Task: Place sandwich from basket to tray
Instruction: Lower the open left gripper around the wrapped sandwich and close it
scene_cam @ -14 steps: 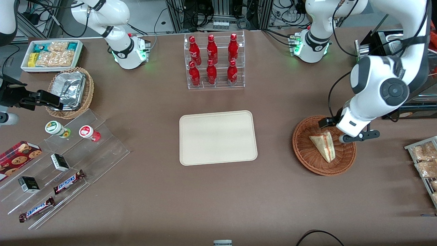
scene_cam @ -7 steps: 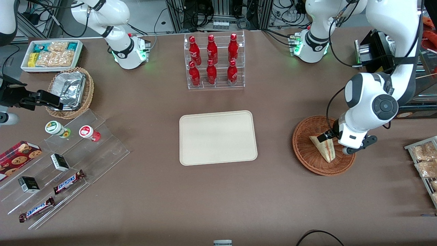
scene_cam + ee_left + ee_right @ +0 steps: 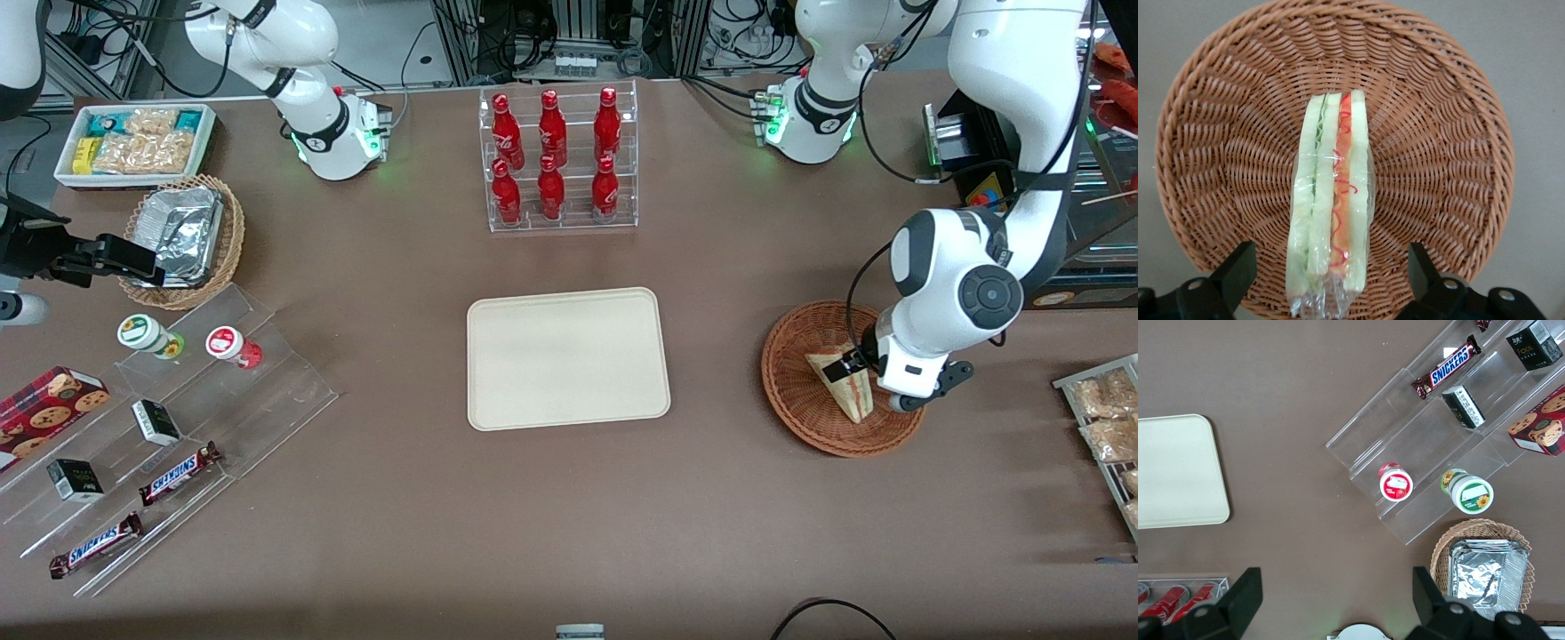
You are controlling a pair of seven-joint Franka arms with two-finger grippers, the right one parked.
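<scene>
Currently the sandwich sits in the basket, toward the working arm's end of the table. Front view: left arm's tool is down over the sandwich, wrist housing covering part of the basket rim; both dark fingers show, one over the wedge and the other beyond it to the side, so the wide finger spread is readable from here

Left wrist view shows more: sandwich stands on edge in clear wrap, cut face up toward the camera, green layers on one side, red and orange on the other. Both fingertips are visible, spread wide, one on each side of the wedge, gaps on both sides, touching nothing. So the tool is open around the sandwich and has hold of nothing. Basket weave is visible all round the wedge, which lies roughly across the middle

Front view alone shows the whole tray: flat at mid table, well apart from the basket, nothing on it. Right wrist view catches only two rounded corners of the tray, plus the clear stepped display holding a Snickers bar and two lidded cups, with a foil container in a tan basket beside it. Red bottles in a clear rack stand farther from the front camera than the tray
</scene>
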